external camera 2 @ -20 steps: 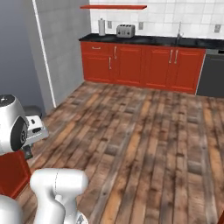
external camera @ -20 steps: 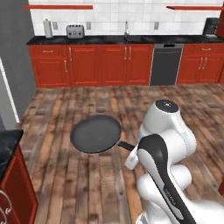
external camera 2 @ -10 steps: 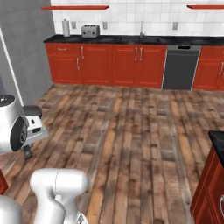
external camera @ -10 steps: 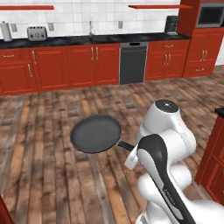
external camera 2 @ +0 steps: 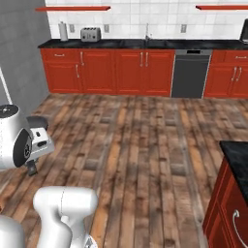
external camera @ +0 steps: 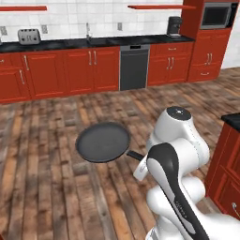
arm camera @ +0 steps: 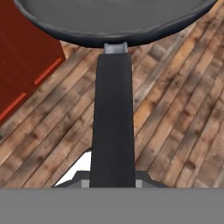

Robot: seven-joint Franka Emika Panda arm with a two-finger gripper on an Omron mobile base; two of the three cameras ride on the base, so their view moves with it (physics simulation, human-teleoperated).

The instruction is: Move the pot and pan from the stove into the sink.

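A home kitchen, rendered. Along the top of the left base view runs a row of red cabinets [external camera: 89, 68] under a black counter [external camera: 70, 44], backed by white wall tile [external camera: 93, 14]. A dark dishwasher [external camera: 134, 68] sits upper centre, with a faucet [external camera: 87, 32] above the counter to its left. A toaster [external camera: 28, 36] stands at the upper left, a coffee maker [external camera: 174, 26] and a built-in microwave [external camera: 215, 15] at the upper right. Red shelves [external camera: 154, 6] hang on the tile. The floor [external camera: 47, 178] is wood plank. In the right base view, another red cabinet with a black top [external camera 2: 232, 193] fills the lower right.
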